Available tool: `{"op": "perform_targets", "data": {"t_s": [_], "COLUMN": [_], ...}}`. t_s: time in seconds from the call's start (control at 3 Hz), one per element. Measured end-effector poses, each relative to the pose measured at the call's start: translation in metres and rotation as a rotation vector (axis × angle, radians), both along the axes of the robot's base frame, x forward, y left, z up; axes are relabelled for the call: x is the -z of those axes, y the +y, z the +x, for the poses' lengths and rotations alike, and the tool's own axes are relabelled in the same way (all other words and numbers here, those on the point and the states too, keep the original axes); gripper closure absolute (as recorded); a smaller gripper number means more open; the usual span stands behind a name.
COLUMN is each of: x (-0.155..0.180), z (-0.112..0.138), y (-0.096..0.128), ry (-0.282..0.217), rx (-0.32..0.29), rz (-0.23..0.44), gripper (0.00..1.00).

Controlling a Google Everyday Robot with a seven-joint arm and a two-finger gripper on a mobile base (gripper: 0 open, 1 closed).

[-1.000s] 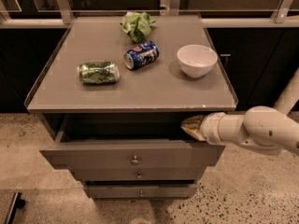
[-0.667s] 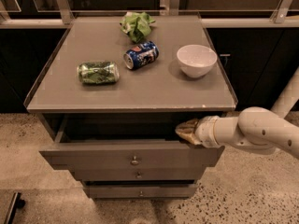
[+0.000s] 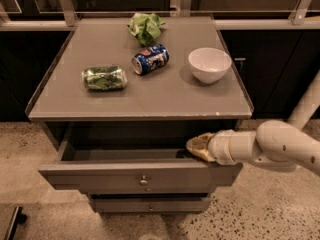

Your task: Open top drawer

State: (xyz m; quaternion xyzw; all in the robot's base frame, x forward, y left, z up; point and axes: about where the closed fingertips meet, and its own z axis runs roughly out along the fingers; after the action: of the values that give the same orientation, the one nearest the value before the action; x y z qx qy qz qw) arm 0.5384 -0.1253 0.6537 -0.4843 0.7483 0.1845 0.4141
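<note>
The top drawer (image 3: 100,176) is the widest grey drawer, with a flat front and a small round metal knob (image 3: 144,180). It stands pulled out from under the grey cabinet top, its dark inside showing. My gripper (image 3: 196,145) reaches in from the right on a white arm (image 3: 270,146). Its tan tip sits just over the drawer's upper front edge, right of centre and up and to the right of the knob.
On the cabinet top (image 3: 150,94) lie a green can (image 3: 104,77), a blue can (image 3: 150,59), a crumpled green bag (image 3: 145,26) and a white bowl (image 3: 209,64). A narrower drawer (image 3: 150,204) sits below. Speckled floor surrounds the cabinet; dark cupboards stand behind.
My gripper has moved a little outward and down with the drawer's upper front edge. The drawer is pulled out a little further.
</note>
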Motion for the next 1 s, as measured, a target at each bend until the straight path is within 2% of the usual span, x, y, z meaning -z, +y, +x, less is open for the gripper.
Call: {"op": "perform_targets", "data": {"t_s": [0.67,1.0], "x": [-0.002,-0.004], "z": [-0.022,-0.047], "y": [0.004,0.009], "ry": [0.004,0.005], "rx": [0.020,0.060], "rz": [0.032,0.059], "gripper": [1.00,1.00]}}
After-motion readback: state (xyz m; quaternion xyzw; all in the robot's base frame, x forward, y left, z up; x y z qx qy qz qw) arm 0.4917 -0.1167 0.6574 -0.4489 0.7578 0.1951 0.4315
